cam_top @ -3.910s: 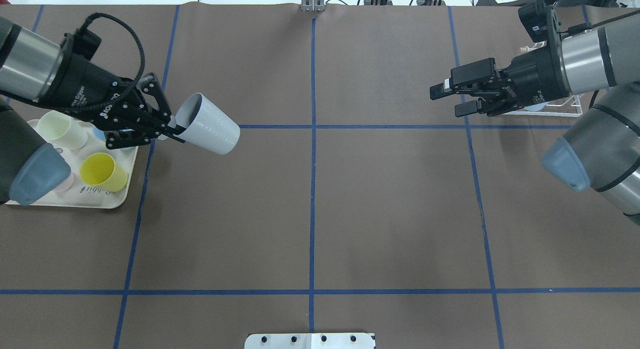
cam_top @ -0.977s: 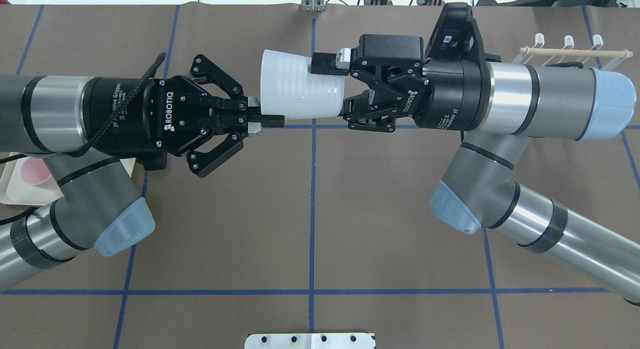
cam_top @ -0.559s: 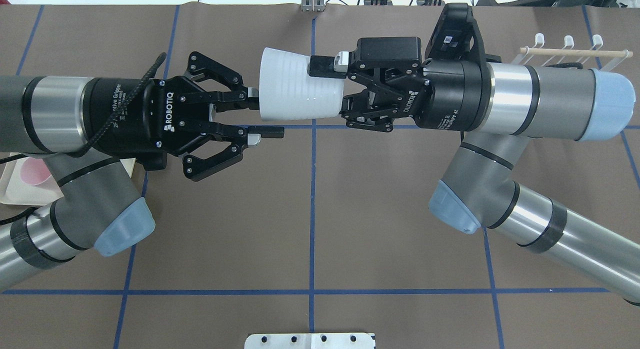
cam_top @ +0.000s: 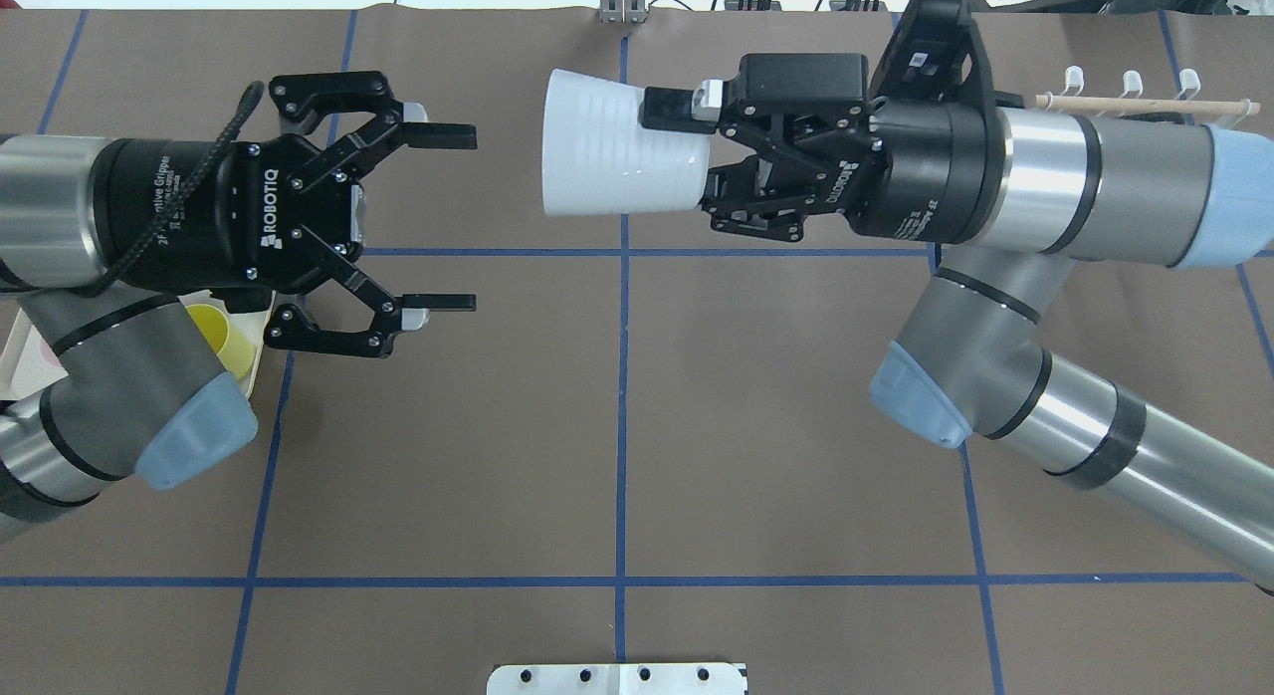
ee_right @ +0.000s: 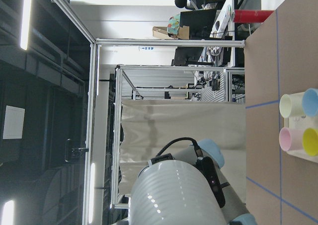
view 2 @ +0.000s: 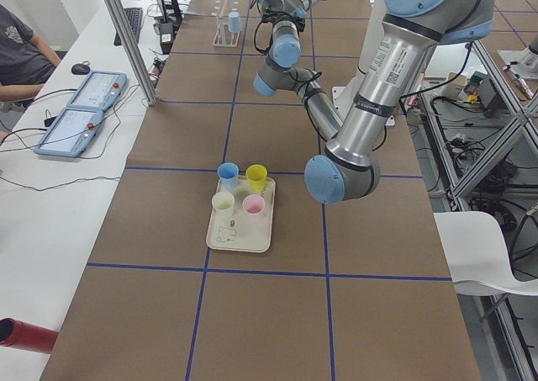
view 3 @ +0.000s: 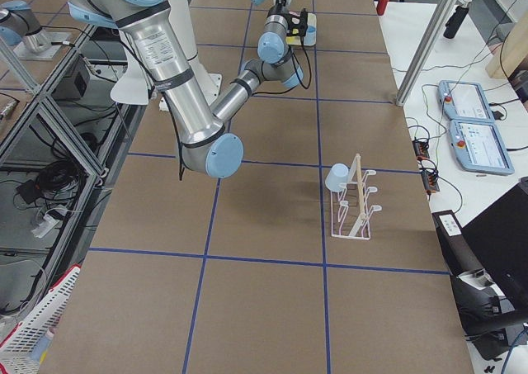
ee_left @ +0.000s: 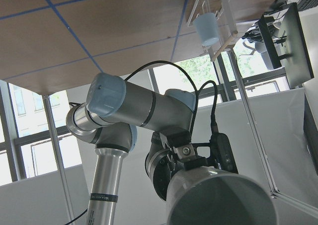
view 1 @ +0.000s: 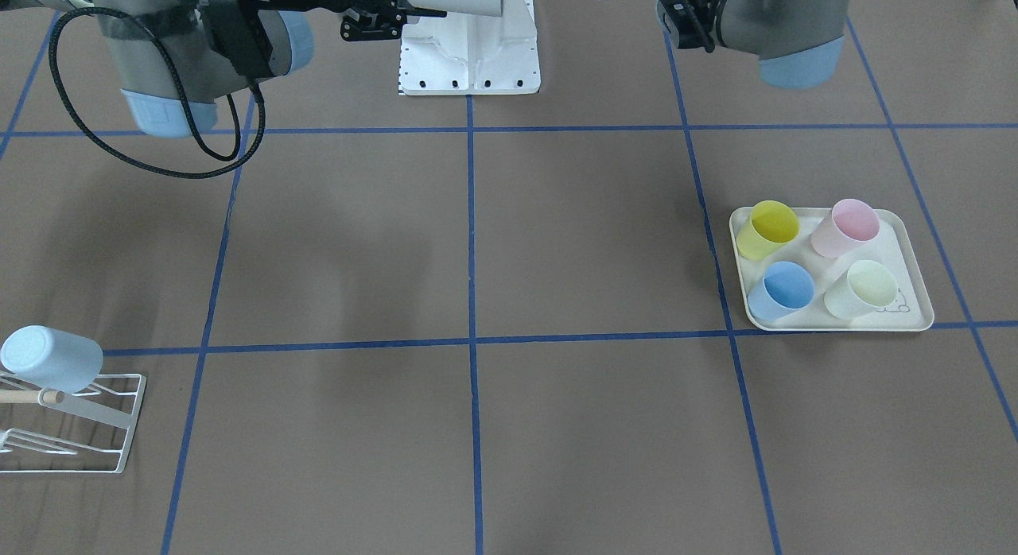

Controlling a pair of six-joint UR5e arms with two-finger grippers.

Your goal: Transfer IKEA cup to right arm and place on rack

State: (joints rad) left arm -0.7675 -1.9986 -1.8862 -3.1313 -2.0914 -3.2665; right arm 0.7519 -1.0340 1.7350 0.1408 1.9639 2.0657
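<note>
The white IKEA cup (cam_top: 617,157) hangs on its side above the table's far middle, its mouth toward my left arm. My right gripper (cam_top: 682,149) on the right arm (cam_top: 1055,182) is shut on the cup's base end, one finger along the outside wall. My left gripper (cam_top: 468,218) is open wide, a short way left of the cup and apart from it. The right wrist view has the ridged cup (ee_right: 174,192) at its bottom edge. The white wire rack (view 1: 71,436) with its wooden dowel (cam_top: 1145,103) stands behind the right arm.
A pale blue cup (view 1: 49,358) sits on one prong of the rack. A cream tray (view 1: 831,326) on my left side holds yellow (view 1: 767,227), pink (view 1: 845,227), blue (view 1: 782,289) and cream (view 1: 863,289) cups. Blue tape lines cross the brown table.
My left gripper has let go of the cup's rim, opened wide and drawn back to the left. The right gripper keeps the cup and has shifted slightly right.
</note>
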